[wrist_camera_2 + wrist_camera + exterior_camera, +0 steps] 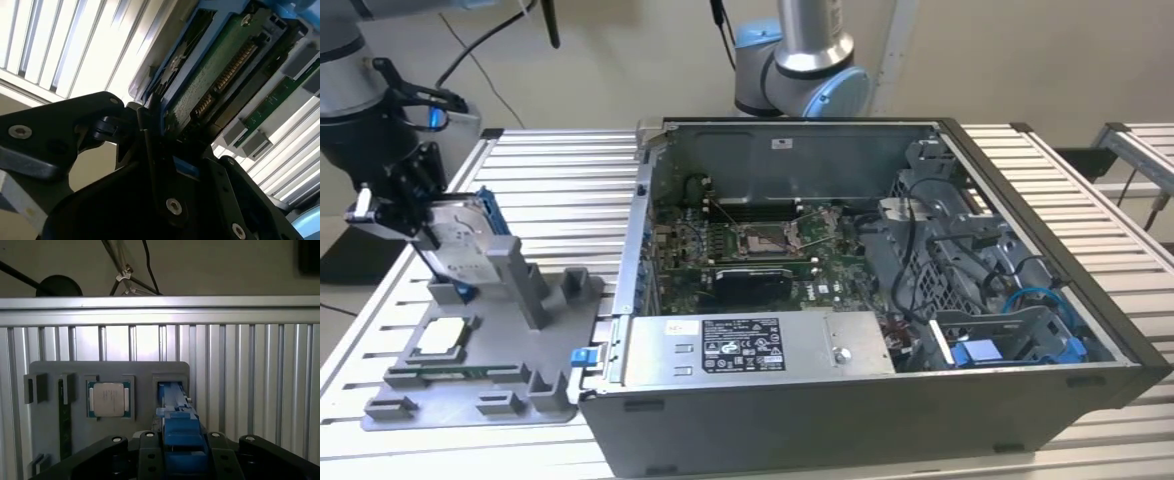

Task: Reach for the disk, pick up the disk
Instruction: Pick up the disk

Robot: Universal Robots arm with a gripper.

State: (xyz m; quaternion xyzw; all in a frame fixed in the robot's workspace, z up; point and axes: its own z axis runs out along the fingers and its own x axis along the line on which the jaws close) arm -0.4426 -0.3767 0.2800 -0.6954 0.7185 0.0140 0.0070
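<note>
Against slatted table [60,45], fingers [155,160] clamp a half-hidden disk [215,75].

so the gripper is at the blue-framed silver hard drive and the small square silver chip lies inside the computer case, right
No: the square silver chip lies in the grey fixture tray, as the first wrist view shows. The gripper is at the blue-framed hard drive.
</note>
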